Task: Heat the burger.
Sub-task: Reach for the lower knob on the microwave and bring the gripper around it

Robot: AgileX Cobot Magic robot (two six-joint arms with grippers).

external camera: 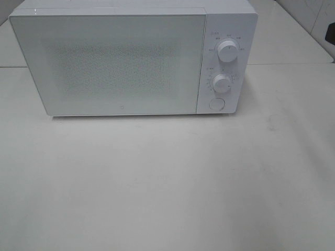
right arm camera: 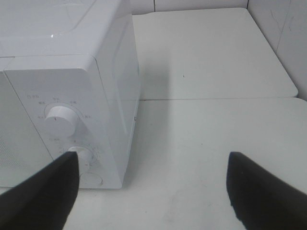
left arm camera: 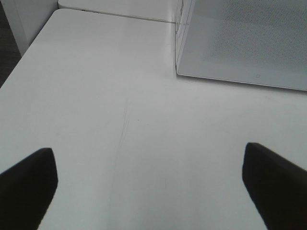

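The burger is out of view in every frame. A white microwave (external camera: 120, 63) stands at the back of the white table with its door shut, two round knobs (external camera: 227, 50) and a round button (external camera: 216, 103) on its right panel. My left gripper (left arm camera: 148, 184) is open over bare table, with the microwave's front left corner (left arm camera: 240, 43) ahead of it. My right gripper (right arm camera: 151, 184) is open too, nothing between its fingers, hovering well to the right of the microwave. Only a dark tip of my right gripper shows in the exterior high view, at the upper right edge.
The white table (external camera: 167, 183) stretches in front of the microwave. A seam between table panels (right arm camera: 216, 99) runs to the microwave's right. The table's left edge (left arm camera: 29, 52) drops off to a dark floor. A tiled wall (external camera: 314, 21) stands at the back right.
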